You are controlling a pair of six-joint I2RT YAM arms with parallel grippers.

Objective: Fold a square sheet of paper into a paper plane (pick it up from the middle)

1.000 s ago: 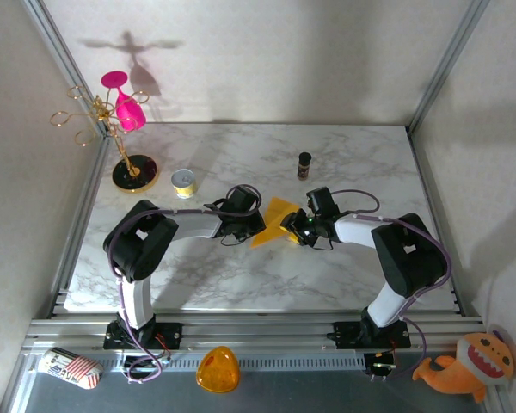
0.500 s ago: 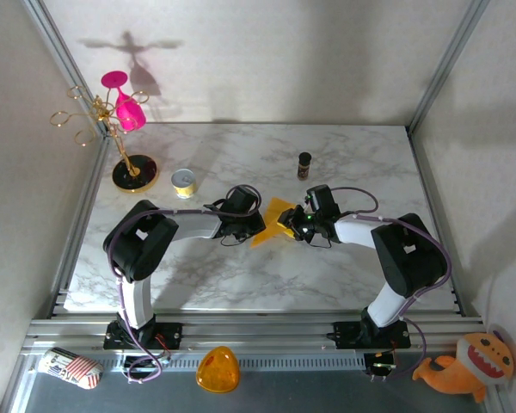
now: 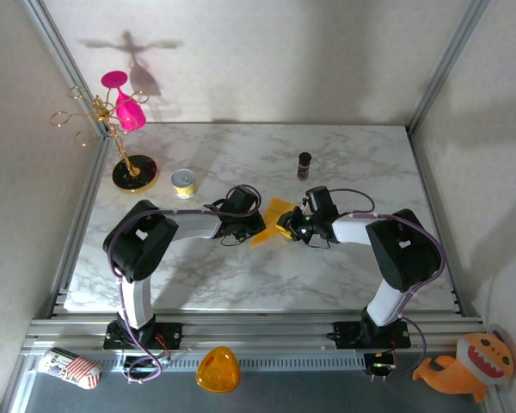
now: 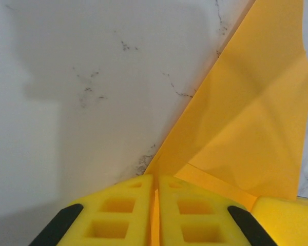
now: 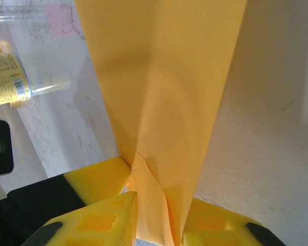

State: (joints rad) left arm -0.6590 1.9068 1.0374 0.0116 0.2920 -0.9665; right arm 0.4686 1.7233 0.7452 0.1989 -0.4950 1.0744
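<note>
The square sheet of paper (image 3: pixel 273 217) is folded into a broad creased orange-yellow wedge, not a slim dart, and lies mid-table between both grippers. My left gripper (image 3: pixel 260 225) holds its left corner. In the left wrist view the yellow pads (image 4: pixel 123 210) are pressed together on the paper's edge, and the wedge (image 4: pixel 251 113) spreads away to the right. My right gripper (image 3: pixel 290 225) is closing around the right side. In the right wrist view the paper (image 5: pixel 164 87) rises from between its fingers (image 5: pixel 97 220) and is bunched against both.
A small dark bottle (image 3: pixel 304 164) stands just behind the grippers. A yellow round tin (image 3: pixel 183 181) and a gold rack with a pink glass (image 3: pixel 125 112) are at the back left. An orange dome (image 3: pixel 218 369) and plush toy (image 3: pixel 464 366) lie in front, off the table.
My right gripper has edged slightly left onto the paper and its jaws have narrowed around it. The left gripper and the paper have stayed put.
</note>
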